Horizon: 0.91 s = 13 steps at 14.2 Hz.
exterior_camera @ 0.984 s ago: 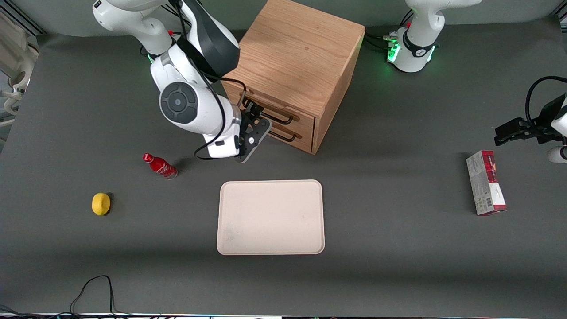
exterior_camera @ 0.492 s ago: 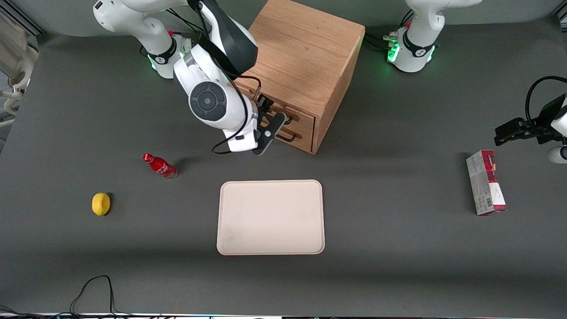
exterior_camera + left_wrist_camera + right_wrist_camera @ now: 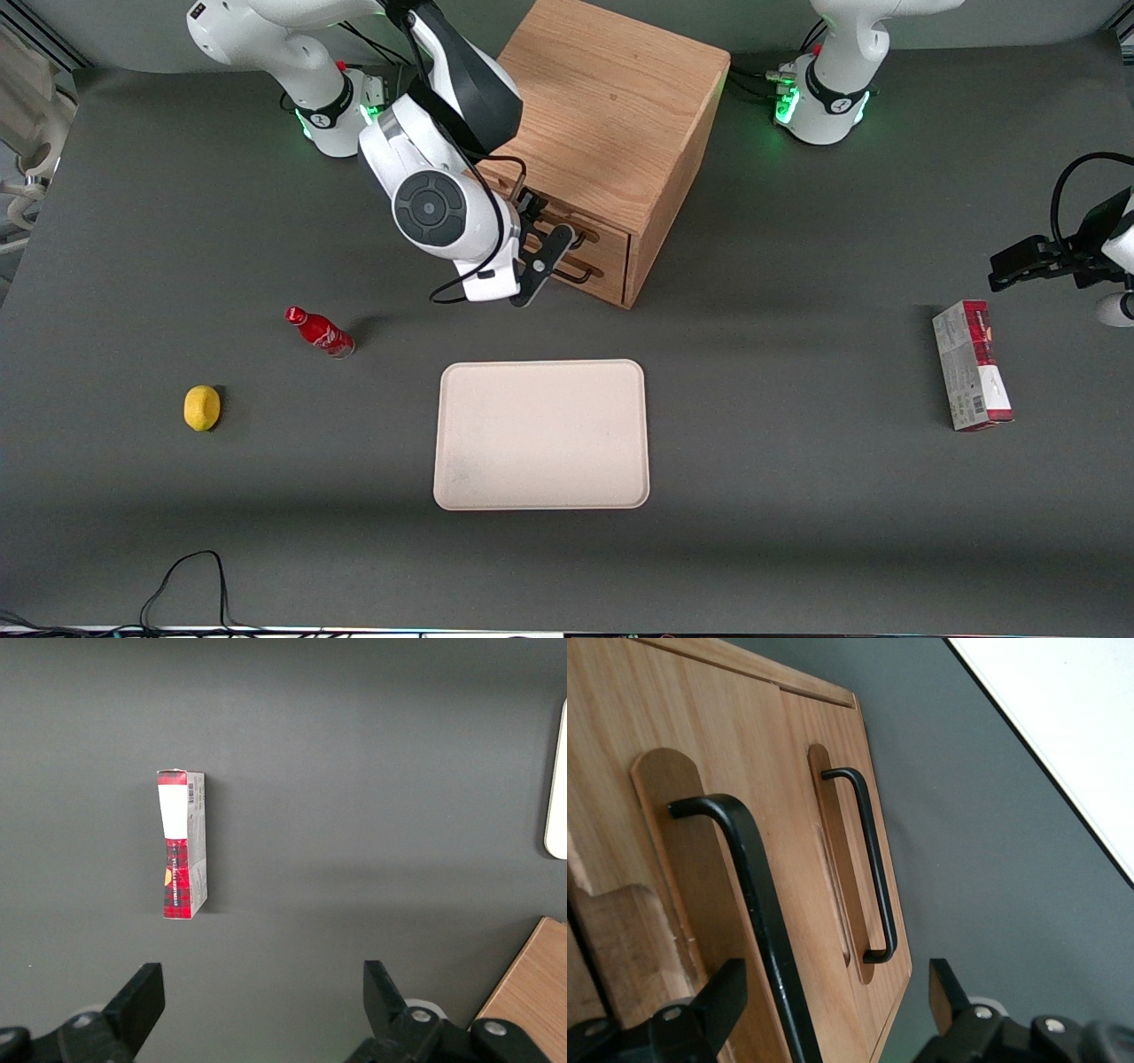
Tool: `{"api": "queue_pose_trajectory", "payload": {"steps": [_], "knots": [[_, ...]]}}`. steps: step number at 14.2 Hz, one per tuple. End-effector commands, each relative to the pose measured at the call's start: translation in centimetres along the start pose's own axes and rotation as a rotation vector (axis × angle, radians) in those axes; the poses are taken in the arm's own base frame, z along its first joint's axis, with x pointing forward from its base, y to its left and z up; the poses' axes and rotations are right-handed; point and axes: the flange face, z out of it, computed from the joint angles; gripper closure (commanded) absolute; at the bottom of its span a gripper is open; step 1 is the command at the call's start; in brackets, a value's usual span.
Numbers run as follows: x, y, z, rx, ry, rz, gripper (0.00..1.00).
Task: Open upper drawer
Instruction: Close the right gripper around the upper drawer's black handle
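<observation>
The oak cabinet (image 3: 602,106) stands at the table's back, its drawers facing the tray. The upper drawer (image 3: 606,237) (image 3: 700,735) sits flush with the cabinet front, and so does the bottom drawer (image 3: 609,271) (image 3: 833,726) beneath it. My gripper (image 3: 547,229) (image 3: 837,1001) is right in front of the upper drawer and open. The upper drawer's black wire handle (image 3: 749,904) runs between the two fingers (image 3: 722,1001), much closer to one of them and touched by neither. The bottom drawer's handle (image 3: 873,868) lies outside the fingers.
A cream tray (image 3: 540,434) lies nearer the front camera than the cabinet. A red bottle (image 3: 319,330) and a lemon (image 3: 202,408) lie toward the working arm's end. A red and white box (image 3: 972,377) (image 3: 182,846) lies toward the parked arm's end.
The arm has swung the gripper toward the cabinet front, up to the upper drawer's handle. Most of that move came early; the last half second added only a small shift. The drawers have not moved.
</observation>
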Motion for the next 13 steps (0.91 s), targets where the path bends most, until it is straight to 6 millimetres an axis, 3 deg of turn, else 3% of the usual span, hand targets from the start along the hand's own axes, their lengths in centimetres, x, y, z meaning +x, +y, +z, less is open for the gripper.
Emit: {"api": "queue_pose_trajectory", "payload": {"steps": [1, 9, 13], "knots": [[-0.5, 0.0, 0.1, 0.007, 0.005, -0.019, 0.08], [-0.4, -0.5, 2.3, -0.032, -0.004, -0.08, 0.08], [-0.3, -0.6, 2.3, -0.038, 0.003, -0.096, 0.08]]}}
